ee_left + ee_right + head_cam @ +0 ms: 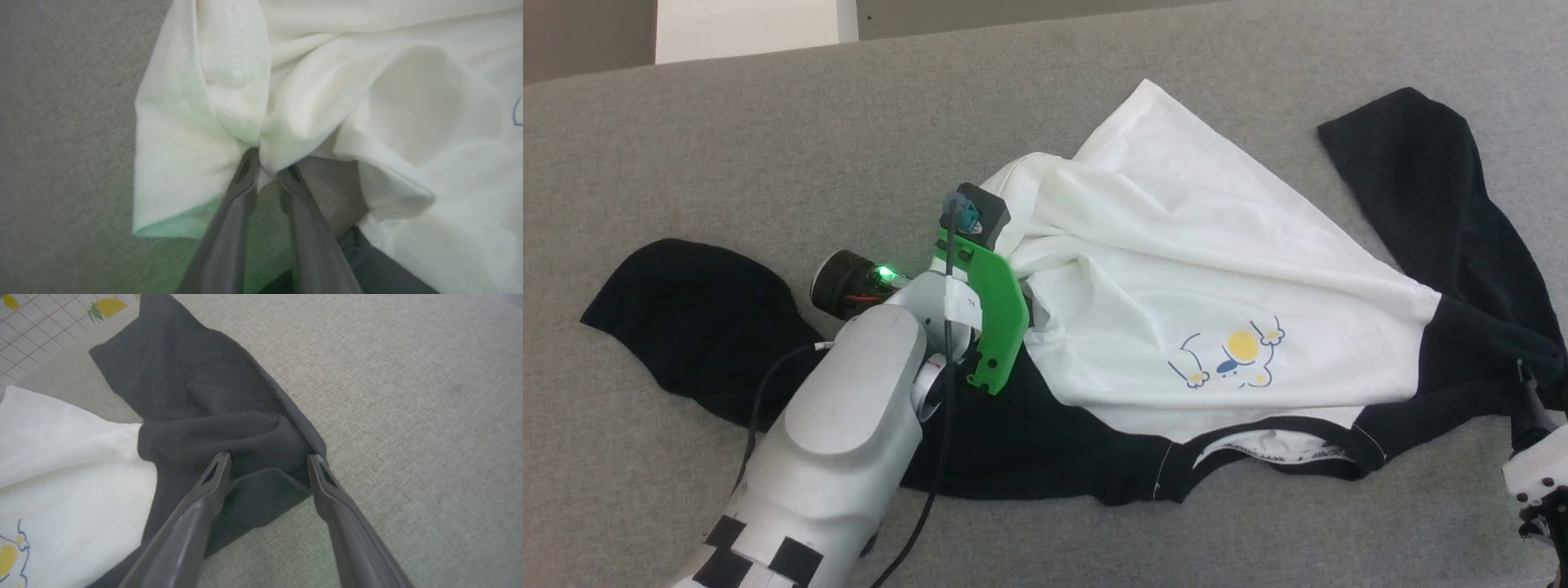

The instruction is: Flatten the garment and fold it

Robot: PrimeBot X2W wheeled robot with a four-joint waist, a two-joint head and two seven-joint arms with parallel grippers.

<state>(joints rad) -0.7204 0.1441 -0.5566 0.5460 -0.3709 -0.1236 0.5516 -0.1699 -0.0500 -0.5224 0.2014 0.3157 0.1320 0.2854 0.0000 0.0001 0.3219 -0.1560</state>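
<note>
Left claw [267, 163] pinched nearly shut on a bunched fold of the white T-shirt [1176, 269]. The shirt lies rumpled on the grey desk [768, 122], collar [1258, 457] toward me, left sleeve [686, 318] and right sleeve [1421, 180] thrown out to either side. Right claw [269, 459] spread wide, tips astride the right sleeve, gripping nothing. As I read it, flattening is only partly done: the body is creased and skewed, and no fold has been made.

Grey table [768, 122] (lemon-print sheet [36, 318] beyond)
</note>
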